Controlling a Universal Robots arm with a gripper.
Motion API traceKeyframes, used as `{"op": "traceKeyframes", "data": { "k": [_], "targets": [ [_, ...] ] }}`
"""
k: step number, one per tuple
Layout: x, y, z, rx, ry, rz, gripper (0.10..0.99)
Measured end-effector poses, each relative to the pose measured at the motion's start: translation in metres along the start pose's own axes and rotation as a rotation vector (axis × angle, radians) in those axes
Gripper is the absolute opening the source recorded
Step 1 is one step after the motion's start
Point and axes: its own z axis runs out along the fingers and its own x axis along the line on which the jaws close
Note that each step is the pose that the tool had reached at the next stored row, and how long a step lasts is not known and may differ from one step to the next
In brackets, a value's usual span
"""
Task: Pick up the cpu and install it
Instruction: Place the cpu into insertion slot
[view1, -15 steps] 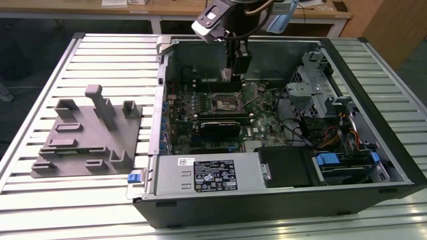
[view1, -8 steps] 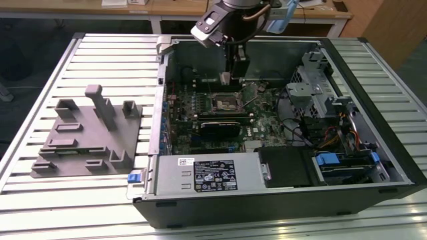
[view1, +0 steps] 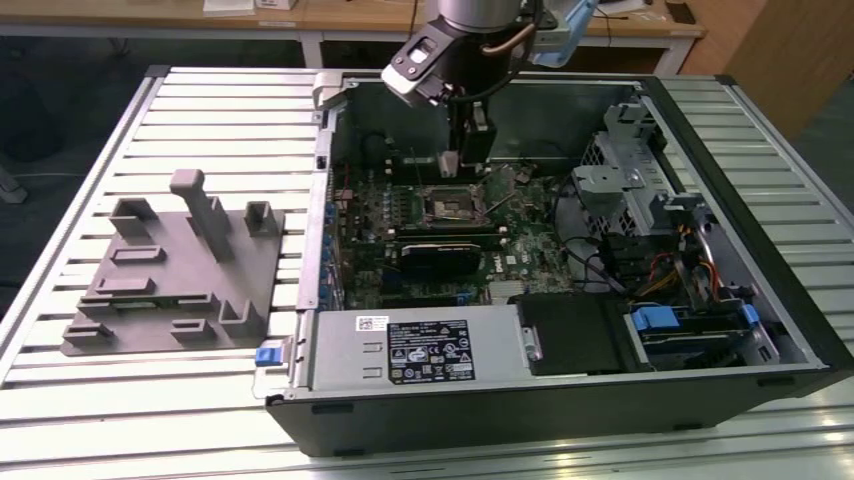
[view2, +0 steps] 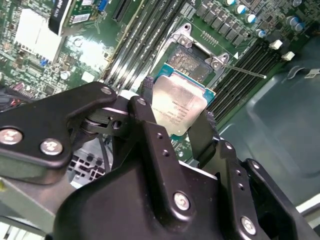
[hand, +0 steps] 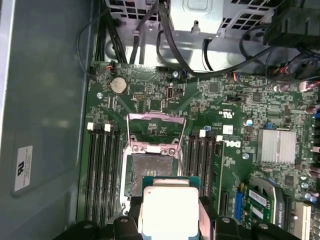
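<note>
Across the exterior view's left half a grey moulded tray (view1: 174, 270) sits on the slatted table (view1: 80, 180). The open computer case (view1: 747, 250) takes up the exterior view's right half. Inside it, a black ribbed block (view1: 441, 255) lies just below the socket (view1: 451, 205) in that frame, with a power supply (view1: 414, 345) lower down and a drive cage (view1: 627, 150) with loose cables toward the exterior view's right. Memory slots (hand: 102, 165) flank the socket on both sides. Its load plate (hand: 156, 125) stands raised, so the opening is uncovered.

The arm (view1: 461, 40) drops in from the upper centre of the exterior view, wrist pointing down into the case. The gripper (view1: 450, 165) hangs just above the socket. Its black fingers (view2: 150, 120) are clamped on opposite edges of the cpu (view2: 177, 105) (pale metal top facing the wrist cameras). The chip is held over the socket and clear of it.
</note>
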Motion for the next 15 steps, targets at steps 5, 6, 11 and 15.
{"op": "traceKeyframes", "data": {
  "k": [5,6,11,15],
  "targets": [
    [0.0002,-0.0011,0.0050,-0.001,0.0156,0.002,0.533],
    [0.0002,-0.0012,0.0066,-0.001,0.0157,0.003,0.533],
    [0.0012,-0.0021,0.0157,-0.001,0.0157,0.004,0.533],
    [0.0025,-0.0021,0.0214,-0.001,0.0156,0.003,0.533]
  ]
}}
